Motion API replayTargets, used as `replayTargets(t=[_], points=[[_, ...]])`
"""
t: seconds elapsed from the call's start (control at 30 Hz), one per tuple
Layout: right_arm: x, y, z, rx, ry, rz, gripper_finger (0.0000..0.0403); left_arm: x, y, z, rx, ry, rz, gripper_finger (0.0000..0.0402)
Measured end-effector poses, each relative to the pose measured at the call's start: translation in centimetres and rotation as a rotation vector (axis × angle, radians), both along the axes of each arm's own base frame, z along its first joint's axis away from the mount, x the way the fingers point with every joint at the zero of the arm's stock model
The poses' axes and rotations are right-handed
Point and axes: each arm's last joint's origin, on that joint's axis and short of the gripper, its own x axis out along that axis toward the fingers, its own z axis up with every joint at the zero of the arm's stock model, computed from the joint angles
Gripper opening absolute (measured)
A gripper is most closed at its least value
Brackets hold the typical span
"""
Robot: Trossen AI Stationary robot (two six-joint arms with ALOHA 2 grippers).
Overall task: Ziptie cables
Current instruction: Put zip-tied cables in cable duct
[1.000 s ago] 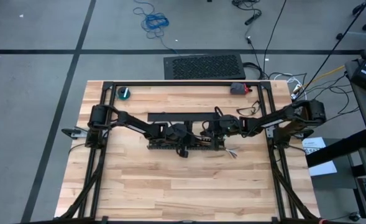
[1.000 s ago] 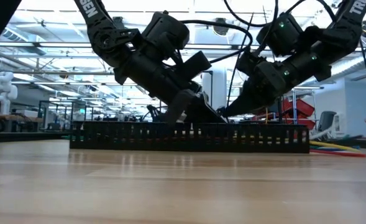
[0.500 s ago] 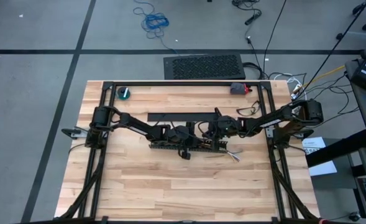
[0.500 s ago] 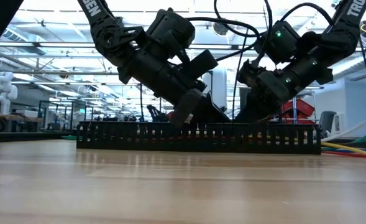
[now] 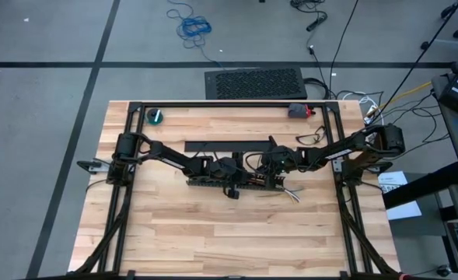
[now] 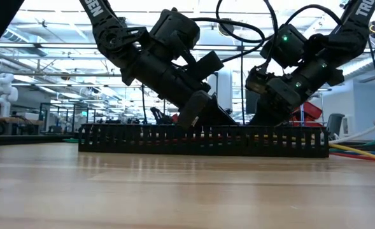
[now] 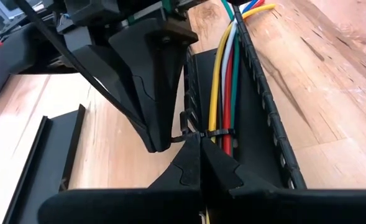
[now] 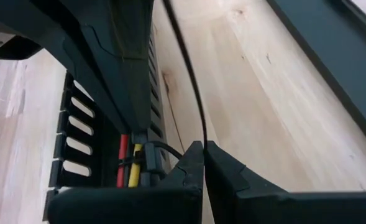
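The cables (image 7: 225,93), a bundle of thin yellow, white, red and green wires, are laid lengthwise inside a long black slotted plastic duct (image 5: 230,182) near the middle of the light wooden table (image 5: 213,233), and loose coloured ends are seen trailing out of the duct's right end (image 5: 291,192). A thin black plastic ziptie (image 7: 209,134) is looped around the bundle, and the left gripper (image 7: 195,140) is pressed shut with its fingertips meeting at the ziptie's head, just beside the wires; whether the strip is truly pinched there cannot be told for certain. The long free tail of the ziptie (image 8: 189,74) is drawn up and away from the bundle, and the right gripper (image 8: 204,149) is closed on that tail, its two dark fingers (image 8: 229,171) meeting with the thin strip caught between them. In the low view both grippers are seen tilted down into the duct from opposite sides, the left gripper (image 6: 193,111) towards the middle of the duct and the right gripper (image 6: 270,108) nearer its right end. A flat black cover strip (image 5: 225,145) is laid parallel to the duct, towards the far edge of the table. A small teal and black round object (image 5: 155,116) is set near the far left corner, and a small grey and red device (image 5: 298,110) near the far right corner.
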Motion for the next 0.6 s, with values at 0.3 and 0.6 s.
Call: replayTargets(t=[0.3,0.6], points=[[0.1,0.4,0.2,-0.062,-0.026,0.075,0.0,0.0,0.0,0.0,0.001,0.001,0.0,0.0],[0.7,0.3,0.9,-0.081,-0.061,0.161,0.0,0.0,0.0,0.0,0.002,-0.002,0.002,0.0]])
